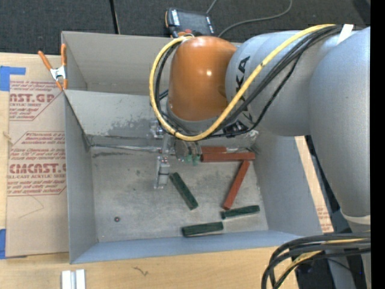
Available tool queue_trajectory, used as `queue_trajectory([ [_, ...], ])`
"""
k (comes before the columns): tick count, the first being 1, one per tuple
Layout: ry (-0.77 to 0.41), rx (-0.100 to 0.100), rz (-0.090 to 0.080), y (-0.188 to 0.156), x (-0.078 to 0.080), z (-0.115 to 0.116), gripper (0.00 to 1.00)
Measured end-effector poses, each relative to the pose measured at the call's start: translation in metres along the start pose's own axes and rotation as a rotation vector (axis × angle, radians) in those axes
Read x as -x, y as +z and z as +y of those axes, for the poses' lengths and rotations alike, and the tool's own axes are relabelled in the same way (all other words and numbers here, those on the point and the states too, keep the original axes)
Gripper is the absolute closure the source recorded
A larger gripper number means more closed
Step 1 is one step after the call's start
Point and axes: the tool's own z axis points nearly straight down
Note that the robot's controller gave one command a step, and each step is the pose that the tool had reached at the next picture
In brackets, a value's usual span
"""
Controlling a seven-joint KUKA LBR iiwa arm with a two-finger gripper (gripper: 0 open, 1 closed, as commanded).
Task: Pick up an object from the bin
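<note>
The metal claw (161,174) hangs below a glossy orange dome (201,83), low over the scuffed floor of the grey bin (78,161). I cannot tell how wide it stands. Just right of the claw lies a slim, matte dark green bar (183,191), tilted. Farther right are a level red bar (231,156), its near end lost under the wrist, and a slanted red bar (236,185). Two more green bars (202,229) lie lower right.
</note>
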Motion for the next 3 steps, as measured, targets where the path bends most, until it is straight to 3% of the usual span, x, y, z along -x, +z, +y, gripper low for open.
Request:
queue_trajectory([
  [1,-0.174,-0.003,0.006,0.105,0.014,-0.057,0.0],
  [2,-0.181,-0.005,0.003,0.114,0.001,-0.141,0.0],
  [3,-0.174,0.0,0.003,0.118,-0.06,-0.102,0.0],
])
